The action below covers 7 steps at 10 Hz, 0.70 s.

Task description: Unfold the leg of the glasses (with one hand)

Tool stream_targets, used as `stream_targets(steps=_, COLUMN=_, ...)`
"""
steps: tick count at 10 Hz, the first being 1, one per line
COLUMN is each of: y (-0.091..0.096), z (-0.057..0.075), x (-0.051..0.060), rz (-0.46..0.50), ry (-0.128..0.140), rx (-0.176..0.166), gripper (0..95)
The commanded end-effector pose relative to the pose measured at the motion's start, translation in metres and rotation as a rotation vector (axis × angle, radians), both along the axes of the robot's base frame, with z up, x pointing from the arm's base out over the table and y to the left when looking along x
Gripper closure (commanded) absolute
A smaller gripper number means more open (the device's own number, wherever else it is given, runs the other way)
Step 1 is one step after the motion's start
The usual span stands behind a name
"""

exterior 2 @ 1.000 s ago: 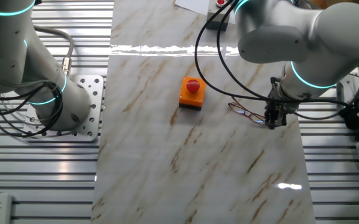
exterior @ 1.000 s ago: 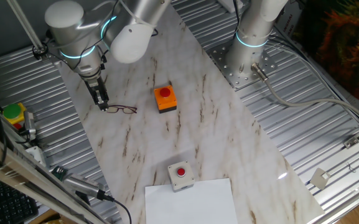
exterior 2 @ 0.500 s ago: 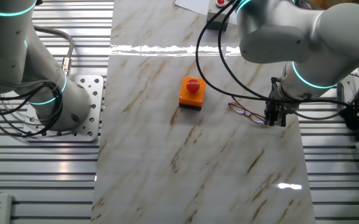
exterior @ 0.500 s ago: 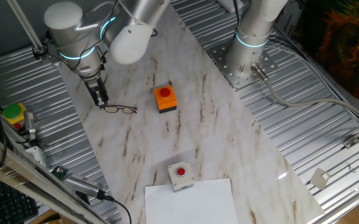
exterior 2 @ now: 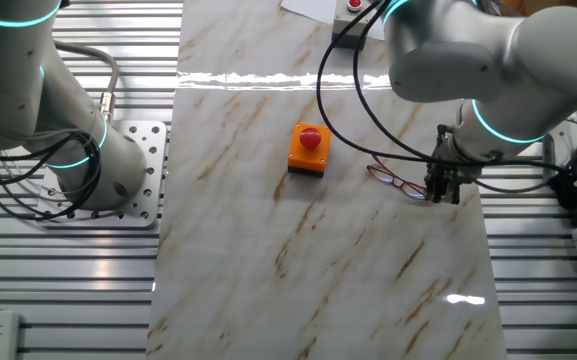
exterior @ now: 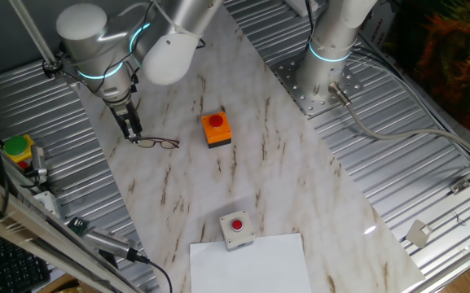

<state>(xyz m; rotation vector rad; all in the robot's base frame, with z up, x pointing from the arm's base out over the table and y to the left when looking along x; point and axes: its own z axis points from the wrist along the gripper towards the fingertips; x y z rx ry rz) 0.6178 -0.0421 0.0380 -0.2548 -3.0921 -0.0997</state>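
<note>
On a marble tabletop (exterior: 243,175), thin reddish-brown glasses (exterior: 160,143) lie flat near the edge. The robot's gripper (exterior: 134,138) points down w/ fingertips at one end of the frame; can't tell if it's pinching. An orange box w/ red button (exterior: 216,129) sits nearby, apart.

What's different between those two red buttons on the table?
The orange box button has a bright orange housing and sits mid-table, close to the glasses. The grey box button has a pale grey housing and sits away from the table's edges, touching the white sheet. Both are small boxes with a round red button on top.
</note>
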Motion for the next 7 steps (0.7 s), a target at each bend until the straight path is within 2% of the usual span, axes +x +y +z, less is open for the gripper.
stream_targets(steps=1, y=-0.0003, z=-0.0017, x=-0.0003, rz=0.001, ry=0.005, rx=-0.001, gripper=76.0)
stream_targets(steps=7, y=-0.0001, z=-0.0048, x=-0.0002, rz=0.003, ry=0.015, rx=0.0, gripper=76.0)
